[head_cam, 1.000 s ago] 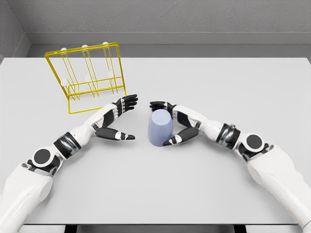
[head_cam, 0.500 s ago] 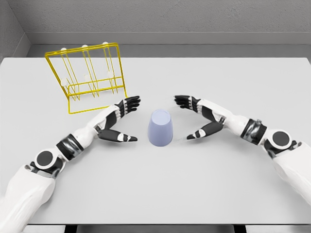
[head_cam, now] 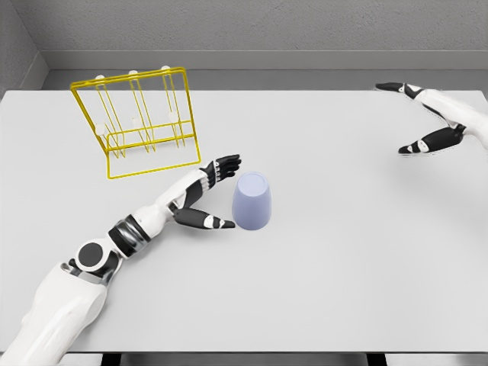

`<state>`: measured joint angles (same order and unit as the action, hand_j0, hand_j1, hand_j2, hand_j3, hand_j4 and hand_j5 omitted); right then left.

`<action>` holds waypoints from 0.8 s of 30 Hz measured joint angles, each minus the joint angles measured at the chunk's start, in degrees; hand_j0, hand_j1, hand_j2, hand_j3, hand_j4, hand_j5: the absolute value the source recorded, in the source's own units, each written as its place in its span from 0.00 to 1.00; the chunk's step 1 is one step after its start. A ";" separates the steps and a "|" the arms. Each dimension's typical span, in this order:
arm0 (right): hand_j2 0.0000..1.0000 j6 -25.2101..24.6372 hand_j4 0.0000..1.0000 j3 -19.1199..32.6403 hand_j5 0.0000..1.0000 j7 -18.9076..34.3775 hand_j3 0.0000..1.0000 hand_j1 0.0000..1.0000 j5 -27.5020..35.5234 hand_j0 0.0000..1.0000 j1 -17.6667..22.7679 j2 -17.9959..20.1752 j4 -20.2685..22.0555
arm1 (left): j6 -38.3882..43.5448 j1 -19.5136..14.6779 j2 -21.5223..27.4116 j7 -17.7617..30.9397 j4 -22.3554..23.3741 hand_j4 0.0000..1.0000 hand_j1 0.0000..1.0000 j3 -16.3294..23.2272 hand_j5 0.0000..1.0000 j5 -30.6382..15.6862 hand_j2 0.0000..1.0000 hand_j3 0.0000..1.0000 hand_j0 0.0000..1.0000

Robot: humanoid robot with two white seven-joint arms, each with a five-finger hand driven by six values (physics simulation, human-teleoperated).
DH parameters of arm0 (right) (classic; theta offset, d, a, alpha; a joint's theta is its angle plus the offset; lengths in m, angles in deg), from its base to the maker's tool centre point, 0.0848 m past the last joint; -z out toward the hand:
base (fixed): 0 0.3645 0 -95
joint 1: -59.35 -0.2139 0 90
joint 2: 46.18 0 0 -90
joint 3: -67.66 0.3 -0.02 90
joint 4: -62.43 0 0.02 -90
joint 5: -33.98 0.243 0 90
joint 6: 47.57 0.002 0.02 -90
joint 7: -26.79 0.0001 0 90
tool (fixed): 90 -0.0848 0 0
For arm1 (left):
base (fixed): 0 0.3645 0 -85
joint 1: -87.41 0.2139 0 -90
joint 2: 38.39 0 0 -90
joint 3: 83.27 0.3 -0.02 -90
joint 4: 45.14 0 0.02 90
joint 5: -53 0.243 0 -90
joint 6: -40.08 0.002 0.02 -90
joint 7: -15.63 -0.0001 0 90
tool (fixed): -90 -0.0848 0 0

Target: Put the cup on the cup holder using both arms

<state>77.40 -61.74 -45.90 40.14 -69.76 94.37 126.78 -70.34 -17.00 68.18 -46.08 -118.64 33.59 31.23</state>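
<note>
A pale lavender cup (head_cam: 252, 200) stands upside down near the middle of the grey table (head_cam: 328, 282). My left hand (head_cam: 217, 192) is open just to the cup's left, with its thumb reaching toward the cup's base and the fingers spread behind it. I cannot tell whether it touches the cup. Far off at the right edge, my right hand (head_cam: 415, 118) is open above the table and holds nothing. The yellow wire cup holder (head_cam: 137, 122) with white-tipped pegs stands at the back left.
A grey wall runs behind the table's far edge. The table's front edge lies near the bottom of the view.
My right hand let go of the cup and swung away to the far right. My left hand slid right, close up beside the cup. The cup stayed put.
</note>
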 measured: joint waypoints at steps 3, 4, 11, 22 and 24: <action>1.00 0.06 1.00 0.07 1.00 -7.74 1.00 1.00 -10.52 1.00 -0.44 2.80 -0.03 | 0.02 0.00 -0.37 0.01 -0.01 1.00 1.00 0.12 1.00 0.12 1.00 1.00 1.00; 1.00 0.06 1.00 0.03 1.00 -8.94 1.00 1.00 -12.28 1.00 -0.53 3.27 -0.02 | 0.02 0.00 -0.46 0.01 -0.01 1.00 1.00 0.48 1.00 0.12 1.00 1.00 1.00; 1.00 0.07 1.00 -0.13 1.00 -11.62 1.00 1.00 -16.30 1.00 -0.44 3.48 1.10 | 0.05 -0.70 -1.46 0.01 0.17 1.00 1.00 1.45 1.00 0.19 1.00 1.00 1.00; 1.00 0.07 1.00 -0.42 1.00 -11.88 1.00 1.00 -16.78 1.00 -0.88 1.35 1.30 | 0.11 -1.41 -2.67 0.01 2.36 1.00 1.00 1.47 1.00 0.15 1.00 1.00 1.00; 1.00 0.07 1.00 -0.41 1.00 -11.87 1.00 1.00 -16.80 1.00 -0.88 1.14 1.16 | 0.11 -1.41 -2.80 0.01 2.58 1.00 1.00 1.48 1.00 0.15 1.00 1.00 1.00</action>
<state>77.47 -62.15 -57.77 23.34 -70.64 95.50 127.95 -70.23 -18.41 65.38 -46.07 -116.06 35.07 31.38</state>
